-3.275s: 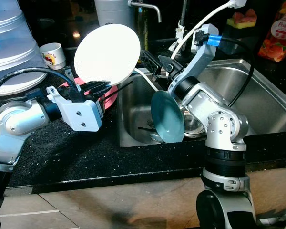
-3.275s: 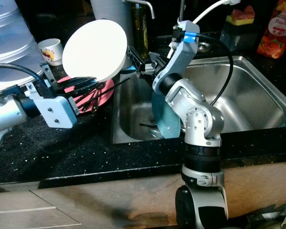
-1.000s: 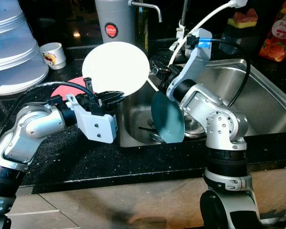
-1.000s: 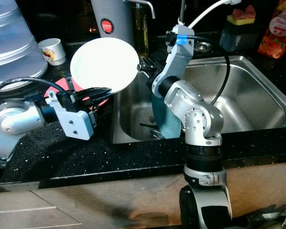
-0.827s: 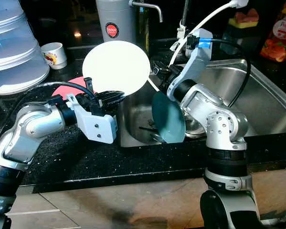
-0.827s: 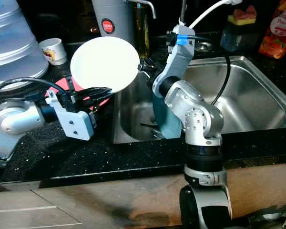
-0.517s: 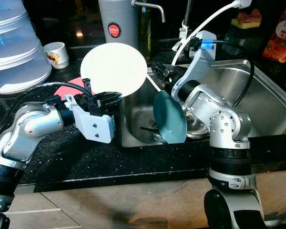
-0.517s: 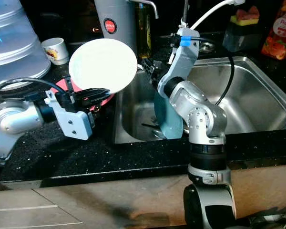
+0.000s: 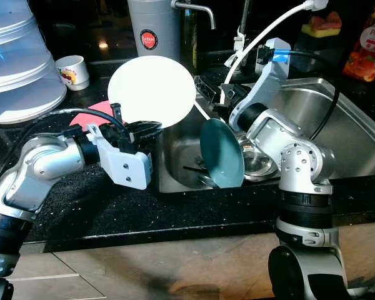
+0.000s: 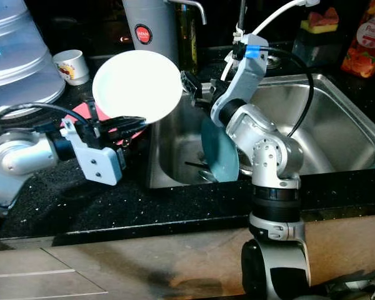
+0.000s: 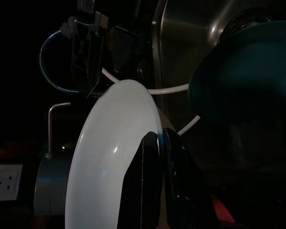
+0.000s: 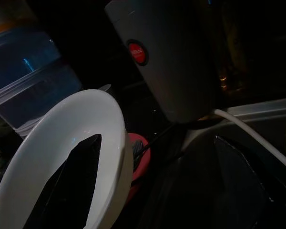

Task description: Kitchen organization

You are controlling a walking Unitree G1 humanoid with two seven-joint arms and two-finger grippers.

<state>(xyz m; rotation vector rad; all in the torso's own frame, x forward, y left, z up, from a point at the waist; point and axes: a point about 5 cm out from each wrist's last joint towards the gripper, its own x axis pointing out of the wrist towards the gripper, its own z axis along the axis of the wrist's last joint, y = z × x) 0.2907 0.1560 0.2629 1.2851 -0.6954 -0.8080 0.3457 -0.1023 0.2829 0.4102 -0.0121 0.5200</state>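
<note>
My left gripper [image 9: 144,129] is shut on the lower rim of a round white plate [image 9: 151,90] and holds it upright above the counter at the sink's left edge. In the left wrist view the two black fingers [image 11: 150,191] pinch the plate's rim [image 11: 114,157]. My right gripper [image 10: 197,84] hovers just right of the plate's edge, open; in the right wrist view its fingers [image 12: 71,186] stand wide apart beside the plate [image 12: 52,171]. A teal plate [image 9: 222,153] stands on edge in the steel sink [image 9: 344,125].
A pink dish [image 9: 87,119] lies on the black counter behind my left arm. A grey canister [image 9: 153,28], a small cup [image 9: 70,70] and stacked plastic tubs [image 9: 15,62] line the back. A white hose [image 9: 269,34] runs behind my right gripper. A juice bottle [image 9: 369,40] stands far right.
Over three seconds my left arm carried the white plate rightward and lower, from above the pink dish to the sink's edge. In the last half second my right forearm shifted slightly right.
</note>
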